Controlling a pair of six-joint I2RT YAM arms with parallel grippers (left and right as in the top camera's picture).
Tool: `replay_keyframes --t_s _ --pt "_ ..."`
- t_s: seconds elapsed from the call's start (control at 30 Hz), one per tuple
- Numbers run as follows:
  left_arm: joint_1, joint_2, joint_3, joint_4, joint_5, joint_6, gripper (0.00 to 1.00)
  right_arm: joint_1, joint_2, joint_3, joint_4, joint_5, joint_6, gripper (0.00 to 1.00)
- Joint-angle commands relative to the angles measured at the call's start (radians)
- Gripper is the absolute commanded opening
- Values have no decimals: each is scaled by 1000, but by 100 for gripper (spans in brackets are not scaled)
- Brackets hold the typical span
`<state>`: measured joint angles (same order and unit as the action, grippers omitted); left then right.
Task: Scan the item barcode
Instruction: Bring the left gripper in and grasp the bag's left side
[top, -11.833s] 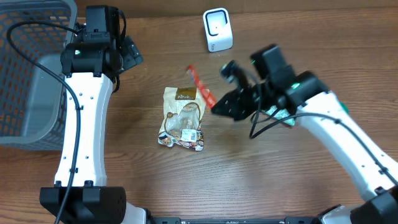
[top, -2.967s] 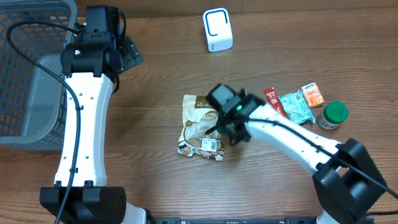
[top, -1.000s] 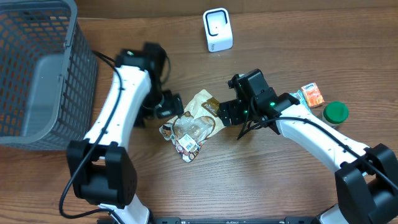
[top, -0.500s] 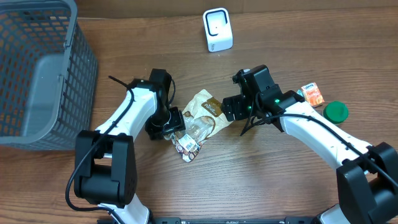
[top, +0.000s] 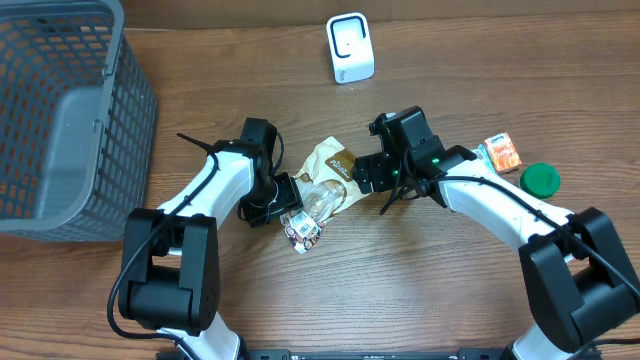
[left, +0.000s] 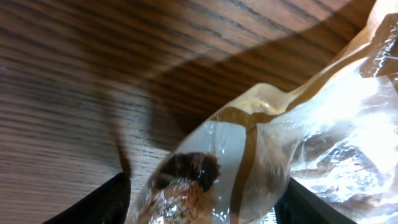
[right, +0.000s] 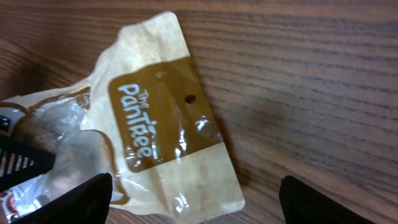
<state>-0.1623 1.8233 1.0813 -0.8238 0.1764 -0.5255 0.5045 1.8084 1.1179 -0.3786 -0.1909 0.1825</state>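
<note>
Near the middle of the table lies one snack bag (top: 322, 190), slanted. It is tan with a brown band reading "The Pantree", a clear window over baked pieces, and a white printed label at its near end. A second ago the left gripper (top: 278, 203) stood wide beside it; now its jaws are closing on the bag's near-left end. The right gripper (top: 368, 172) sits at the bag's far-right end, jaws spread and gripping nothing. One white scanner (top: 349, 47) stands by the far edge, and one grey basket (top: 130, 110) fills the far-left corner. One green-lidded jar (top: 540, 180) and one orange packet (top: 500, 152) sit toward the right edge.
</note>
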Motion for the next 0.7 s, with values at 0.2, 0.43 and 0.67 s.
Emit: replay_keyframes --t_s 0.2,0.43,0.67 --pt "-4 8 -46 63 -28 -13 35 -3 5 6 8 -36 -8 88" --pt "12 7 -30 57 -17 69 4 -67 4 24 4 -201 -9 95" --pt "51 7 50 -25 96 209 4 -148 4 23 -36 -324 -9 98"
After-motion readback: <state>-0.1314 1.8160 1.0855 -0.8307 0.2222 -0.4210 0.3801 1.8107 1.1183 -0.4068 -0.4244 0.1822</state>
